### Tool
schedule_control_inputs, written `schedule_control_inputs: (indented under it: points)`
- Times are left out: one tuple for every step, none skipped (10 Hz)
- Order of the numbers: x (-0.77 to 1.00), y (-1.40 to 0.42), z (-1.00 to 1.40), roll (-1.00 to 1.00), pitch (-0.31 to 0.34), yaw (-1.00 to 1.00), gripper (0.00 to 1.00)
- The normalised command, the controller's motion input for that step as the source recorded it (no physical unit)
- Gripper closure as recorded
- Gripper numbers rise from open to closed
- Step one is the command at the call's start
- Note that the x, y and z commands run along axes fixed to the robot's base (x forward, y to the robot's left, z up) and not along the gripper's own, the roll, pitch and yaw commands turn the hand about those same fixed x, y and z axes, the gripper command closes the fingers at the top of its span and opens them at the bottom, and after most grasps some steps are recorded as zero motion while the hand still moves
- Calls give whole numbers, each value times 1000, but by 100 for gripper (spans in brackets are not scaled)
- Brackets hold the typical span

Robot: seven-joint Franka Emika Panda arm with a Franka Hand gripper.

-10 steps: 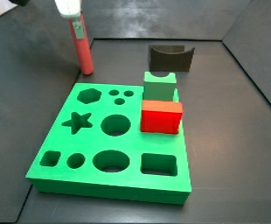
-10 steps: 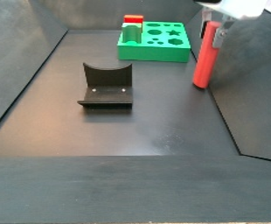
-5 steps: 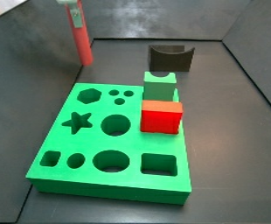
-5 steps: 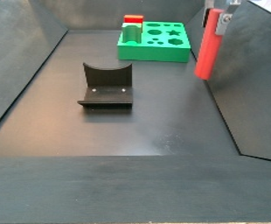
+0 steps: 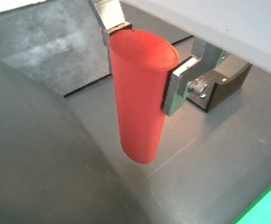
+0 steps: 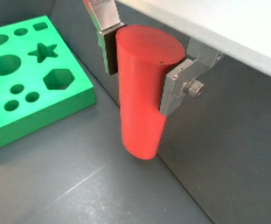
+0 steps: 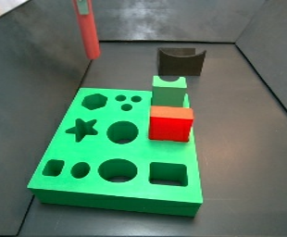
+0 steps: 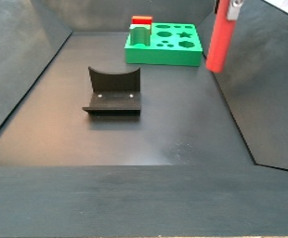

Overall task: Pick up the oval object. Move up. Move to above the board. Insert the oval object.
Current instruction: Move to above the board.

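The oval object (image 5: 142, 96) is a tall salmon-red peg held upright between the silver fingers of my gripper (image 5: 144, 54), clear of the dark floor. It shows in both wrist views (image 6: 144, 92) and in both side views (image 7: 87, 35) (image 8: 217, 39). The gripper (image 6: 141, 58) is shut on its upper end and is mostly cut off in the side views. The green board (image 7: 115, 148) with its cut-out holes lies on the floor, apart from the peg; it shows in a wrist view (image 6: 27, 74) and in a side view (image 8: 172, 44).
A bright red cube (image 7: 171, 122) and a small green block (image 7: 169, 90) stand on the board's edge. The dark fixture (image 8: 111, 91) (image 7: 180, 61) stands on the floor mid-table, also seen behind the board. Dark walls enclose the floor.
The gripper has risen with the oval object; the peg is higher off the floor than a second ago. Board, cube and fixture have not moved.
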Motion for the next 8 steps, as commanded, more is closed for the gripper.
schedule_control_inputs:
  points:
    - [89, -53, 1000, -151, 87, -93, 100]
    - [68, -48, 1000, -153, 70, -64, 100]
    - [48, -43, 1000, -153, 57, -45, 100]
    - [29, -37, 1000, -148, 46, -34, 100]
    - [19, -31, 1000, -137, 46, -30, 100]
    - [12, -28, 1000, -137, 49, -28, 100]
    - [5, -26, 1000, -145, 50, -29, 100]
    - [-12, -16, 989, -149, 46, -30, 100]
